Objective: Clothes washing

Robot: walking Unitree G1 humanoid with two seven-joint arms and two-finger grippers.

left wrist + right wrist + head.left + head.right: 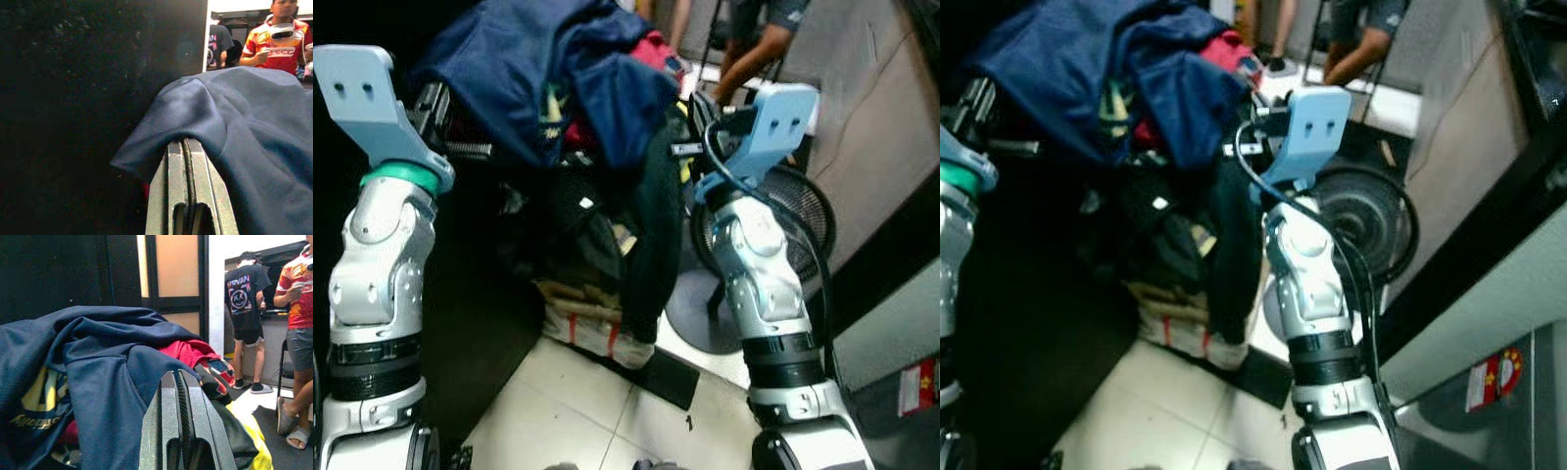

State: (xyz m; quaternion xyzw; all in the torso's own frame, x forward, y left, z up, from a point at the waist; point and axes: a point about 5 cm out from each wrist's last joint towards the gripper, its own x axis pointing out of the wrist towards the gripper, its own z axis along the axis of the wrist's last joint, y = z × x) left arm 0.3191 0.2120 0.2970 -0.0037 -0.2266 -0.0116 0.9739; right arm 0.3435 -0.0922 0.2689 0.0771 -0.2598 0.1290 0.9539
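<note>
Clothes [578, 117] sit heaped between the robot's two raised arms, a navy garment [524, 73] on top, a red one [651, 47] tucked behind it, and darker pieces trailing down toward the tiled floor [578, 411]. A striped beige cloth [587, 323] hangs at the bottom of the bundle, just above the tiles.

A black floor fan [803, 220] stands close behind the right arm, beside a beige wall [881, 127]. A dark mat [666, 377] lies on the floor below the pile. Farther back, a person in a red shirt [298, 284] and another in a black T-shirt [247, 298] stand near a doorway; a bare leg in a sandal [293, 421] is cut off at the frame's edge.

The left end effector [187, 147] is clenched, its fingers pressed together under a fold of the navy garment, which drapes over the tips. The right end effector [178, 382] is likewise closed with nothing between the fingers, its tips just beside the navy garment and the red one, with a yellow fabric [254, 440] below.

To the robot's left, everything is in deep shadow and nothing can be made out there. What the pile rests on is hidden beneath the cloth.
</note>
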